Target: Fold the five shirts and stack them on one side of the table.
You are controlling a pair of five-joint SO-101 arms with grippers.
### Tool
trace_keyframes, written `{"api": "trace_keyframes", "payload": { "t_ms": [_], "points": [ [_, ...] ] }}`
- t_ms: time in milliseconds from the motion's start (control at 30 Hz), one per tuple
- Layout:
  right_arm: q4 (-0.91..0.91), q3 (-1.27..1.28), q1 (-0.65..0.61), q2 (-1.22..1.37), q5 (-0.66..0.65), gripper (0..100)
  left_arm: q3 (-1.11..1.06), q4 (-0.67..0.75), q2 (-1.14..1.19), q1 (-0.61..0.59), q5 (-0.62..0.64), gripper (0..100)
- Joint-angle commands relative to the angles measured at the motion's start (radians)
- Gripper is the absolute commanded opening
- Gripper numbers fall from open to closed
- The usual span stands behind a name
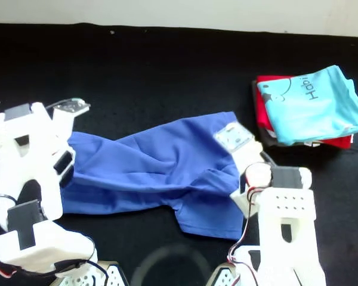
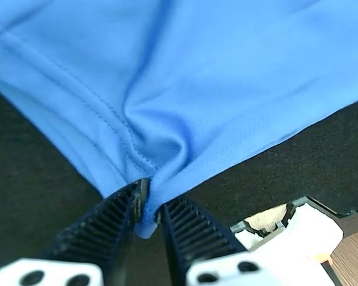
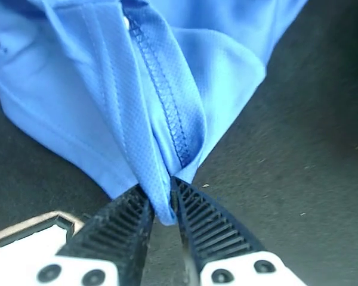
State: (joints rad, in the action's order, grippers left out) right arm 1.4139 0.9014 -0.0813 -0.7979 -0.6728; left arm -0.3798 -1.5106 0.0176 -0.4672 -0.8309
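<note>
A blue shirt (image 1: 155,173) lies stretched and rumpled across the middle of the black table (image 1: 167,71). My left gripper (image 2: 148,215) is shut on a pinched fold of the blue shirt (image 2: 197,89) at its left end, where the left arm (image 1: 33,173) stands. My right gripper (image 3: 170,208) is shut on a hemmed edge of the blue shirt (image 3: 137,101) at its right end, below the right arm (image 1: 274,196). At the back right sits a stack of folded shirts (image 1: 310,107), with a light blue one on top of red and dark ones.
Black cloth covers the table all around the shirt, with open room at the back and the far left. A pale wall (image 1: 179,12) runs along the far edge. The arms' white bases (image 1: 42,250) stand at the near edge.
</note>
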Motion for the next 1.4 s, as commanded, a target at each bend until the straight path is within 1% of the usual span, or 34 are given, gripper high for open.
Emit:
{"api": "trace_keyframes", "payload": {
  "t_ms": [0, 100, 267, 367, 433, 500, 567, 633, 667, 767, 900, 933, 1033, 1067, 1100, 1167, 1200, 1267, 1367],
  "points": [
    [-0.027, 0.038, 0.010, -0.027, -0.012, 0.8, -0.022, 0.035, -0.038, -0.008, -0.012, 1],
    [-0.061, 0.074, 0.008, -0.027, -0.012, 0.8, -0.035, 0.051, -0.036, -0.010, -0.012, 1],
    [-0.058, 0.088, 0.008, -0.027, -0.012, 0.8, -0.045, 0.049, -0.036, -0.013, -0.015, 1],
    [-0.048, 0.084, 0.008, -0.027, -0.012, 1.5, -0.045, 0.049, -0.036, -0.019, -0.046, 1],
    [-0.015, 0.082, 0.008, -0.027, -0.012, 5.5, -0.045, 0.049, -0.036, -0.041, -0.048, 1],
    [0.019, 0.077, 0.008, -0.028, -0.011, 12.9, -0.041, 0.049, -0.036, -0.067, -0.048, 2],
    [0.048, 0.056, 0.008, -0.028, -0.011, 20.0, -0.036, 0.049, -0.041, -0.093, -0.048, 7],
    [0.082, 0.016, 0.008, -0.028, -0.011, 21.7, -0.027, 0.046, -0.047, -0.111, -0.048, 12],
    [0.099, -0.010, 0.008, -0.028, -0.011, 21.3, -0.010, 0.041, -0.047, -0.117, -0.048, 14],
    [0.151, -0.107, 0.008, -0.028, -0.011, 21.2, 0.061, 0.037, -0.047, -0.137, -0.048, 14],
    [0.154, -0.255, 0.008, -0.019, -0.009, 21.2, 0.232, -0.077, -0.047, -0.140, -0.048, 14],
    [0.125, -0.285, 0.008, -0.016, 0.003, 21.2, 0.283, -0.107, -0.047, -0.136, -0.044, 14],
    [-0.027, -0.317, 0.008, 0.038, 0.117, 19.6, 0.406, -0.150, -0.038, -0.088, -0.040, 14],
    [-0.073, -0.323, 0.005, 0.074, 0.150, 16.6, 0.432, -0.150, -0.038, -0.068, -0.038, 13],
    [-0.119, -0.335, -0.010, 0.120, 0.183, 12.2, 0.453, -0.149, -0.038, -0.042, -0.025, 10],
    [-0.173, -0.380, -0.050, 0.226, 0.235, 1.7, 0.481, -0.144, -0.035, 0.012, 0.031, 0],
    [-0.188, -0.409, -0.077, 0.282, 0.255, 0.2, 0.481, -0.129, -0.033, 0.041, 0.049, 2],
    [-0.200, -0.481, -0.137, 0.398, 0.292, 2.1, 0.461, -0.089, -0.015, 0.101, 0.078, 1],
    [-0.232, -0.615, -0.222, 0.579, 0.338, 0.8, 0.424, 0.005, 0.074, 0.170, 0.167, 1]
  ]
}}
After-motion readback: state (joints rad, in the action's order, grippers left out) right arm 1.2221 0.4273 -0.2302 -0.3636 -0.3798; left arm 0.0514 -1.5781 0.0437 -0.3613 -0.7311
